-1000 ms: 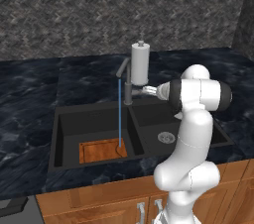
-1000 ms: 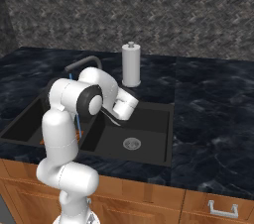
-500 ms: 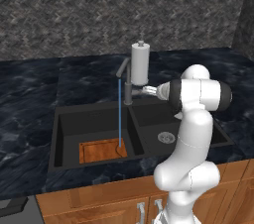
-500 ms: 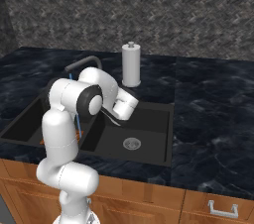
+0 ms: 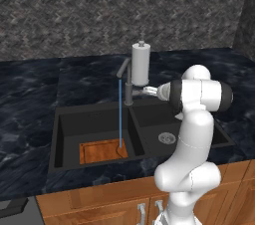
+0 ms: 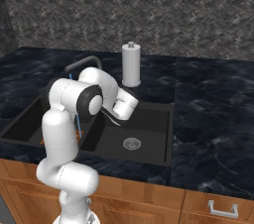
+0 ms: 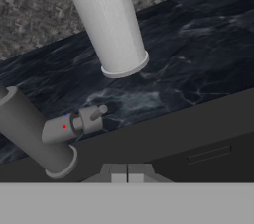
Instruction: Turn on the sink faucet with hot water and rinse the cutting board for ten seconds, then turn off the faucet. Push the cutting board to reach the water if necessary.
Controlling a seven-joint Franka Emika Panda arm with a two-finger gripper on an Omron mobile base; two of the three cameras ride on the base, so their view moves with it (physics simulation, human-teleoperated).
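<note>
Room: we see a dark marble desk [image 5: 30, 99] with a grey stone wall behind it, across the top of the frame.
Sink: the black sink [image 5: 64, 124] sits mid frame.
Faucet: the sink faucet [image 5: 128, 87] stands at the back of the divider, and the water [image 5: 120, 114] runs down in a thin blue line.
Board: the cutting board [image 5: 102, 151] lies flat in the left basin, and the water lands near its right end.
Gripper: our gripper [image 5: 147, 90] is shut tight and holds nothing, close beside the faucet lever [image 7: 82, 121].
Risk: we think a sideways bump could hit the paper towel holder [image 5: 140, 63] just behind.
Writing: we can read none.
</note>
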